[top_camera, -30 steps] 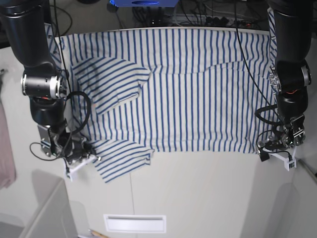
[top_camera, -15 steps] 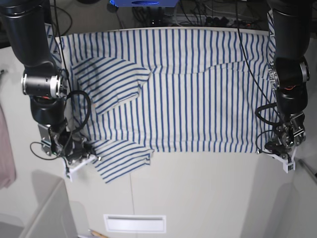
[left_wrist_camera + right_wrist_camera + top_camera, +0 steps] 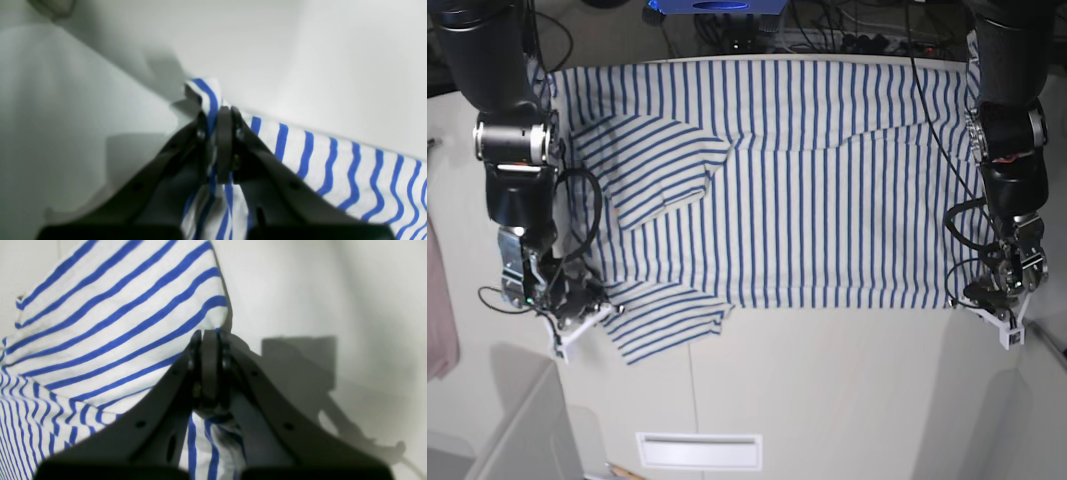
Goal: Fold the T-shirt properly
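The T-shirt (image 3: 807,180), white with thin blue stripes, lies spread across the white table (image 3: 827,380), one sleeve folded in at the upper left. My left gripper (image 3: 999,312) is at the shirt's lower right corner. In the left wrist view the gripper (image 3: 217,115) is shut on a bunched striped corner of the T-shirt (image 3: 333,160). My right gripper (image 3: 577,315) is at the lower left corner. In the right wrist view the gripper (image 3: 208,335) is shut on a raised fold of the T-shirt (image 3: 116,306).
A pinkish cloth (image 3: 439,300) hangs at the left edge. A slot-like handle (image 3: 699,450) sits in the table's front. Cables and a blue device (image 3: 717,8) lie behind the shirt's far edge. Both arms stand over the shirt's side edges.
My left gripper went from open to shut on the shirt's lower right corner. The right arm shifted slightly, pulling the lower left corner a little left and up.
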Robot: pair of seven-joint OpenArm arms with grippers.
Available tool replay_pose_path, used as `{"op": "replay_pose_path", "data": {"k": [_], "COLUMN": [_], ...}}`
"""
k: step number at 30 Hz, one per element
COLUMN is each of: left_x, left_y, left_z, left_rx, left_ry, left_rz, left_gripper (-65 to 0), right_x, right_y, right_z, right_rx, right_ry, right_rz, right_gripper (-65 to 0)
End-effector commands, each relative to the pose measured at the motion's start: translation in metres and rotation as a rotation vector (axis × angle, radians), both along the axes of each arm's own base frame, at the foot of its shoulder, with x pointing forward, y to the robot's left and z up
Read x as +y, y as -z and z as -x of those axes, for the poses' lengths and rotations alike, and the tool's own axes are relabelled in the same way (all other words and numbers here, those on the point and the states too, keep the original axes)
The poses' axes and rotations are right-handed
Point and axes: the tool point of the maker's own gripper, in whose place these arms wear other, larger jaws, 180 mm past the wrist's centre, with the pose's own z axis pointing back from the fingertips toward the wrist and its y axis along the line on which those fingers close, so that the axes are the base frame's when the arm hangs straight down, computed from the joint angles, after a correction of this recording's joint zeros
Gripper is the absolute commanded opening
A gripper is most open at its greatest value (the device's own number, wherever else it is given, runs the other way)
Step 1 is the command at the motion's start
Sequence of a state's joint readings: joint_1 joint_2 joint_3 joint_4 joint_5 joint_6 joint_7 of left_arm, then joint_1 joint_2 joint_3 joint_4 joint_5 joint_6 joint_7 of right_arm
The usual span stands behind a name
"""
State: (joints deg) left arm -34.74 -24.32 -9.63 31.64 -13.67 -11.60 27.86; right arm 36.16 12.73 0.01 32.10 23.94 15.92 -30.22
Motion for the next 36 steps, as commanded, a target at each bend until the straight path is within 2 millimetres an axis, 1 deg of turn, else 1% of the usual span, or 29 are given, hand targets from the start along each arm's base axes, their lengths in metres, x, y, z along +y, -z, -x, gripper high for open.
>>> {"op": "replay_pose_path", "data": {"k": [1,5,6,8,10,11,14,15,17,20,22,23,27,29,33,34,36], "left_x": [0.011,0.007,0.008,0.017,0.024,0.024,0.016,0.014,0.013,0.01,0.01,0.009,0.004,0.0,-0.005,-0.003,0.01], "left_y": [-0.028,-0.037,-0.036,-0.044,-0.045,-0.043,-0.046,-0.044,-0.047,-0.052,-0.049,-0.048,-0.057,-0.061,-0.06,-0.061,-0.061], "left_z": [-0.014,-0.014,-0.012,-0.01,-0.002,0.002,0.005,0.009,0.012,0.011,0.016,0.017,0.021,0.025,0.037,0.041,0.053], "left_rx": [-0.062,-0.074,-0.076,-0.112,-0.126,-0.112,-0.091,-0.084,-0.091,-0.105,-0.092,-0.082,-0.09,-0.095,-0.096,-0.096,-0.1], "left_ry": [-0.002,0.025,0.024,-0.014,-0.043,-0.044,0.011,0.024,0.039,0.051,0.054,0.057,0.085,0.101,0.129,0.125,0.082], "left_rz": [-0.03,-0.054,-0.055,-0.041,-0.032,-0.029,-0.021,-0.027,-0.045,-0.058,-0.061,-0.061,-0.089,-0.108,-0.136,-0.141,-0.138], "left_gripper": [-65.0,-65.0,-65.0,-65.0,-65.0,-65.0,-65.0,-65.0,-65.0,-65.0,-65.0,-65.0,-65.0,-65.0,-65.0,-65.0,-65.0], "right_x": [-0.006,-0.003,-0.002,0.0,0.003,0.001,0.0,0.001,0.003,-0.007,-0.014,-0.014,-0.012,-0.01,-0.007,-0.006,-0.005], "right_y": [-0.028,-0.038,-0.039,-0.044,-0.047,-0.05,-0.053,-0.054,-0.054,-0.06,-0.066,-0.067,-0.067,-0.068,-0.068,-0.069,-0.068], "right_z": [-0.02,-0.018,-0.016,-0.014,-0.012,-0.012,-0.007,-0.005,0.0,0.006,0.012,0.014,0.026,0.033,0.045,0.047,0.052], "right_rx": [-0.08,-0.131,-0.131,-0.139,-0.155,-0.166,-0.186,-0.189,-0.182,-0.196,-0.204,-0.199,-0.187,-0.192,-0.183,-0.185,-0.186], "right_ry": [0.0,-0.025,-0.031,-0.046,-0.057,-0.059,-0.068,-0.074,-0.087,-0.046,-0.024,-0.025,-0.045,-0.056,-0.077,-0.08,-0.085], "right_rz": [0.005,0.023,0.026,0.035,0.041,0.048,0.06,0.063,0.068,0.051,0.046,0.048,0.065,0.073,0.086,0.089,0.093], "right_gripper": [-65.0,-65.0,-65.0,-65.0,-65.0,-65.0,-65.0,-65.0,-65.0,-65.0,-65.0,-65.0,-65.0,-65.0,-65.0,-65.0,-65.0]}}
